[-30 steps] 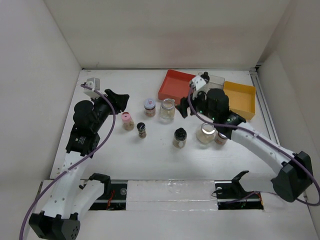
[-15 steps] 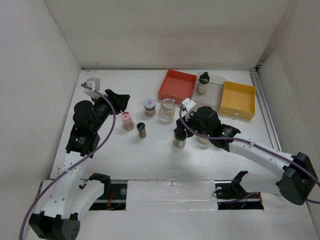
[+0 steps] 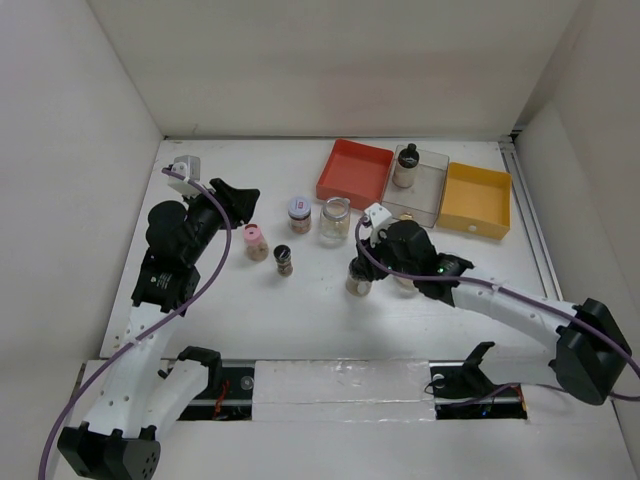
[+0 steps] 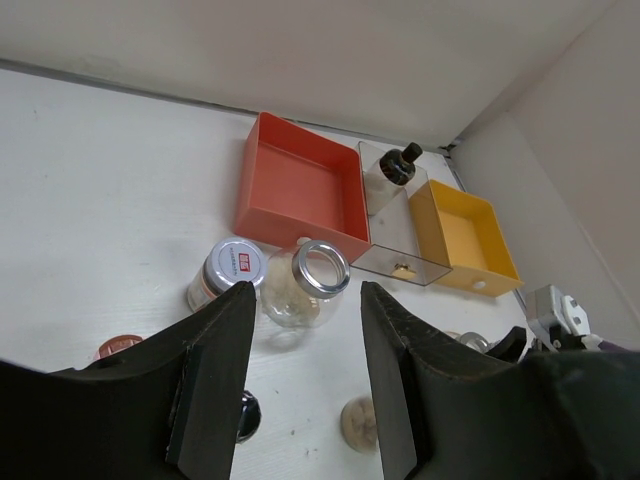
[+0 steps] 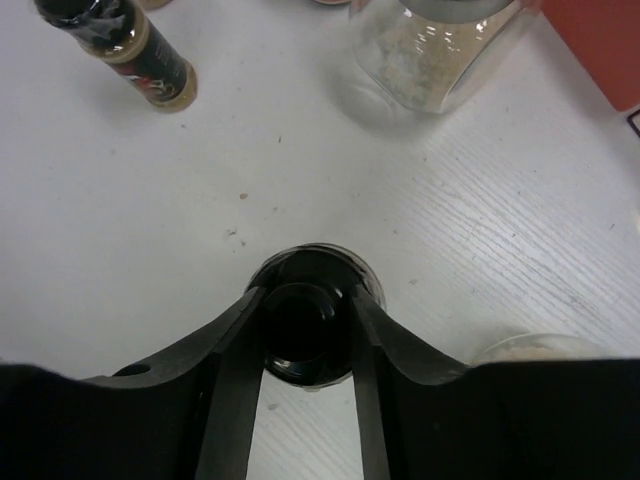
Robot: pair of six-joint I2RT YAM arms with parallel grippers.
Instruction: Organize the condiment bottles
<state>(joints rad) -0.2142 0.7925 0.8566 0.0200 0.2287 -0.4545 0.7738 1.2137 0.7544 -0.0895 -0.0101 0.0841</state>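
My right gripper [image 3: 362, 262] is shut on the cap of a black-capped bottle [image 3: 357, 281] standing at mid-table; in the right wrist view its fingers [image 5: 238, 350] press both sides of the black cap [image 5: 300, 322]. Left of it stand a smaller black-capped bottle [image 3: 284, 260], a pink-capped bottle [image 3: 254, 241], a short jar with a reddish-silver lid [image 3: 299, 214] and a clear glass jar [image 3: 335, 220]. Another black-capped bottle [image 3: 405, 166] stands in the clear tray [image 3: 428, 196]. My left gripper [image 3: 240, 197] hovers open and empty at the left, above the pink-capped bottle.
A red tray [image 3: 354, 172] and a yellow tray [image 3: 478, 198] flank the clear tray at the back right. White walls enclose the table on three sides. My right arm stretches from the front right across the table's middle.
My right gripper has swung from the trays down and toward the front to the black-capped bottle and closed on its cap. The bottle in the clear tray has come into sight. The left arm stayed put.
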